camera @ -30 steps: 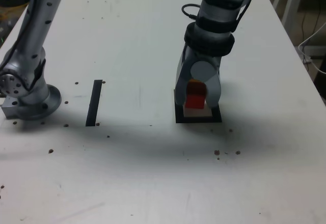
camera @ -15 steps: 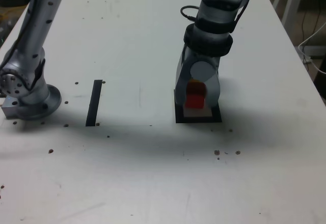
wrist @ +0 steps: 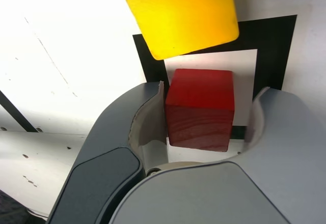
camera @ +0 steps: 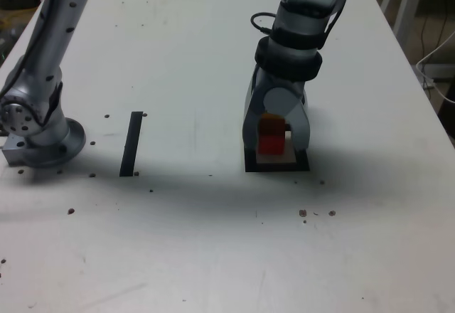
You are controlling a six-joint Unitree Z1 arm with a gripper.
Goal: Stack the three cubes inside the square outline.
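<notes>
A red cube (camera: 270, 143) stands on the white centre of the square outline (camera: 277, 167). My gripper (camera: 274, 149) reaches down over it with a finger on each side. The wrist view shows the red cube (wrist: 200, 107) between the open jaws of my gripper (wrist: 211, 91). One finger (wrist: 147, 117) lies close against the cube, and a clear gap separates it from the other finger. A yellow cube (camera: 271, 121) shows just above the red one, partly hidden by the gripper. In the wrist view the yellow cube (wrist: 178, 12) looms large over a corner of the square outline (wrist: 275, 46). What it rests on I cannot tell.
A straight black tape strip (camera: 131, 143) lies on the white table (camera: 192, 57) at the exterior view's left. The arm's base (camera: 43, 139) stands beside it at the left edge. Small dark specks dot the table. Furniture legs and a cable (camera: 434, 64) lie past the right edge.
The jaws have spread apart from the red cube, which stays in the outline. The wrist has shifted slightly sideways.
</notes>
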